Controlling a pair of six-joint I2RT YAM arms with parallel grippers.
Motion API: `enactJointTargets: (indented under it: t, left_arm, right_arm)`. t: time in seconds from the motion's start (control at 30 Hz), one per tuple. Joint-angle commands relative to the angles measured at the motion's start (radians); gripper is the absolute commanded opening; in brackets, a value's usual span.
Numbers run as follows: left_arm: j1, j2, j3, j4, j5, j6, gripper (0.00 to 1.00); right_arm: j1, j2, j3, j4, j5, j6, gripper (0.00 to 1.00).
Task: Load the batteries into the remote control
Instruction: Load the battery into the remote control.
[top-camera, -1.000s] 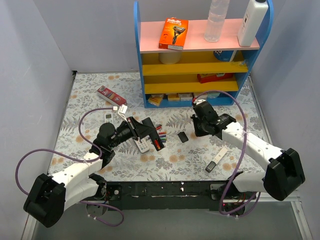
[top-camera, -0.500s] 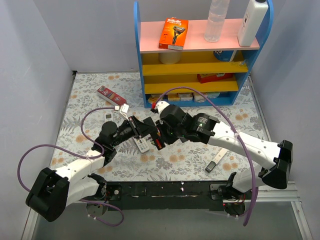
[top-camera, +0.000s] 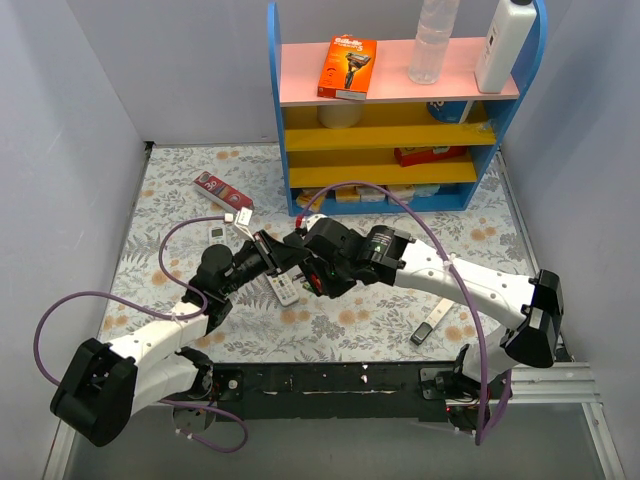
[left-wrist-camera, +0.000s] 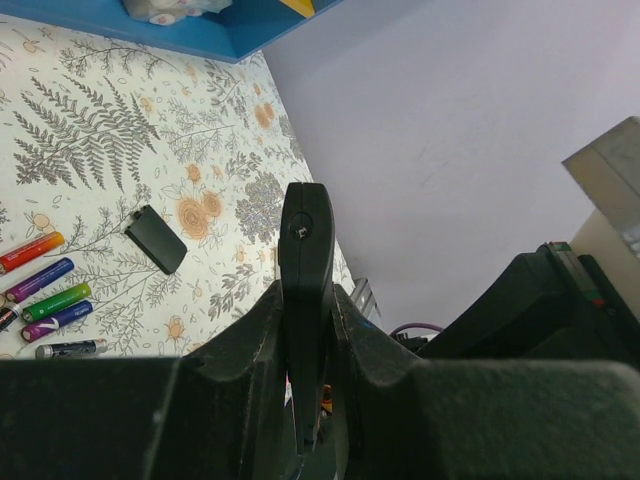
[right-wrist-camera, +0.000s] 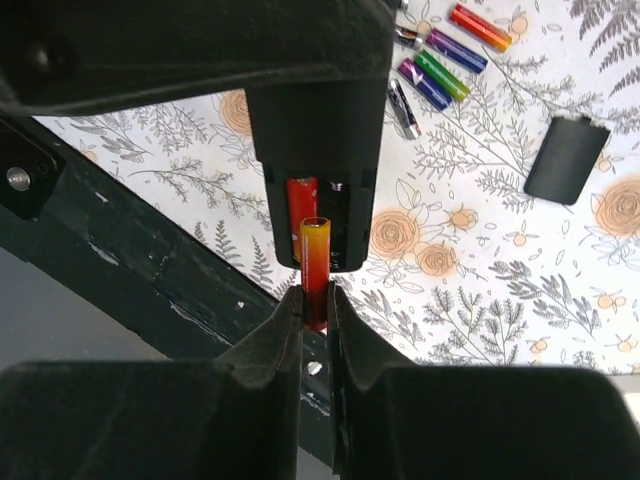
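My left gripper (left-wrist-camera: 305, 300) is shut on a black remote control (left-wrist-camera: 307, 250) and holds it edge-on above the table. In the right wrist view the remote (right-wrist-camera: 315, 120) shows its open battery bay with one red battery (right-wrist-camera: 298, 198) seated in it. My right gripper (right-wrist-camera: 314, 300) is shut on a red-orange battery (right-wrist-camera: 315, 262), whose tip is at the empty slot beside the seated one. Several loose batteries (right-wrist-camera: 440, 55) lie on the floral cloth, also in the left wrist view (left-wrist-camera: 50, 300). The black battery cover (right-wrist-camera: 568, 160) lies nearby. In the top view both grippers (top-camera: 272, 255) (top-camera: 318, 274) meet mid-table.
A white remote (top-camera: 287, 291) lies just under the grippers. Another slim remote (top-camera: 432, 322) lies at the front right. A red box (top-camera: 215, 188) lies at the back left. The blue shelf unit (top-camera: 400, 130) stands at the back.
My right arm swung from the right side across to the left arm's remote, carrying the red-orange battery to the open bay. The left arm has barely moved.
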Motion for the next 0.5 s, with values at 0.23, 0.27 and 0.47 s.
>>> enactJointTargets:
  t: [0.23, 0.27, 0.47]
  left_arm:
    - [0.003, -0.029, -0.017, 0.049, -0.006, -0.02, 0.0]
    - [0.004, -0.029, -0.019, 0.058, -0.004, -0.028, 0.0]
    - [0.003, -0.022, -0.047, 0.103, 0.02, -0.078, 0.0]
  right_arm:
    - [0.005, 0.05, 0.057, -0.044, 0.048, 0.055, 0.04]
    - [0.005, 0.054, 0.061, -0.044, 0.054, 0.056, 0.04]
    - [0.005, 0.079, 0.098, -0.034, 0.078, 0.042, 0.06]
